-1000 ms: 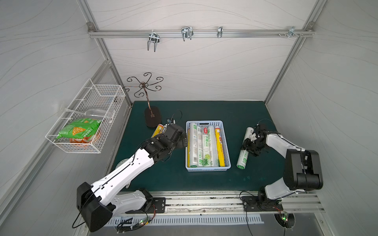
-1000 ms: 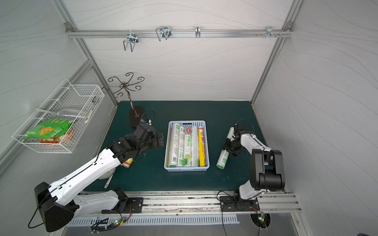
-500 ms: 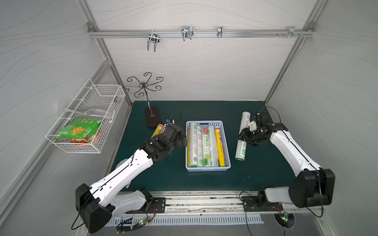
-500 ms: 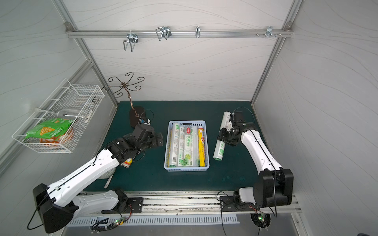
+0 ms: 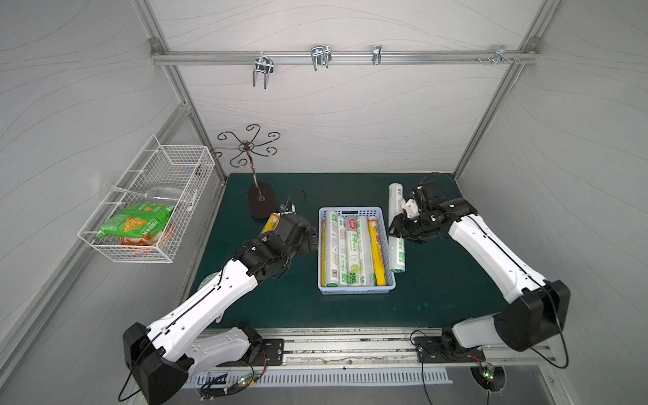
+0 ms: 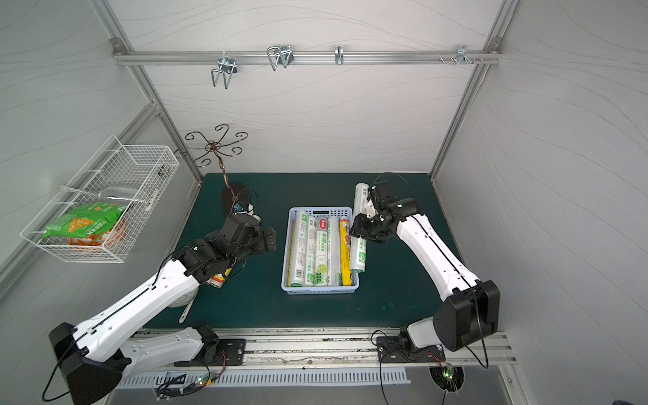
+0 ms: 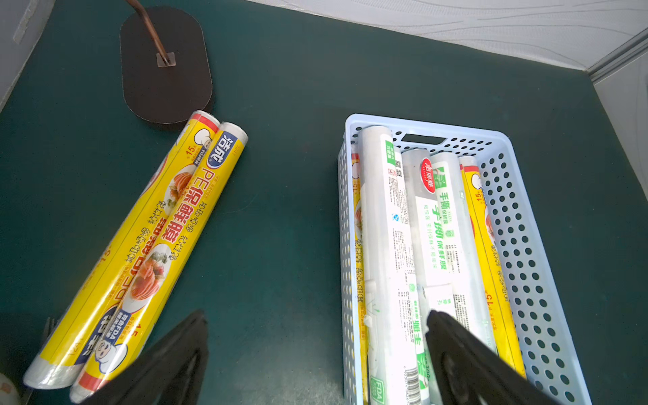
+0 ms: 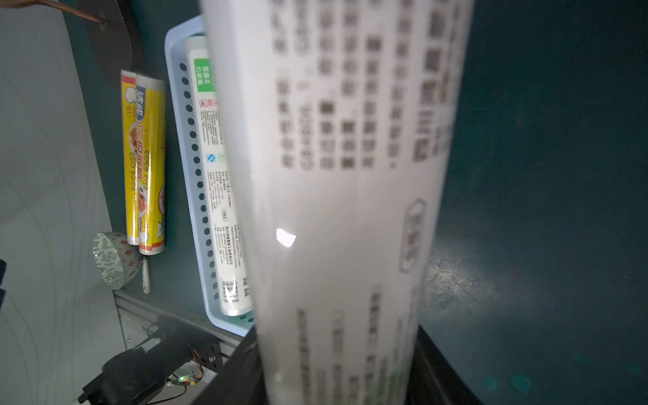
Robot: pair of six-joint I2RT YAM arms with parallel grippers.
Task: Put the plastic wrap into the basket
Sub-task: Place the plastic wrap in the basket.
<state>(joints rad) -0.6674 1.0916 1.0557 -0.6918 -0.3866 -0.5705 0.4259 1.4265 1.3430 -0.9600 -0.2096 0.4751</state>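
Note:
The pale-blue basket (image 5: 357,289) (image 6: 319,290) (image 7: 526,224) stands mid-mat with several plastic wrap rolls (image 5: 354,252) (image 7: 434,224) lying lengthwise in it. My right gripper (image 5: 398,233) (image 6: 359,231) (image 8: 336,364) is shut on a white-silvery roll with green print (image 5: 397,257) (image 6: 358,257) (image 8: 350,175). It is held off the mat, parallel to the basket, at its right wall. Two yellow rolls (image 7: 157,245) (image 8: 143,157) lie side by side on the mat left of the basket. My left gripper (image 5: 310,238) (image 6: 270,238) (image 7: 315,322) hangs open over the basket's left wall.
A hook stand on a dark oval base (image 5: 261,205) (image 7: 164,66) stands behind the yellow rolls. A wire basket (image 5: 147,210) with snack bags hangs on the left wall. A paper cup (image 8: 112,259) and a white stick lie near the front left.
My right arm has lifted the white-silvery roll off the mat at the right and carried it left, up to the basket's right wall. The left arm has barely moved.

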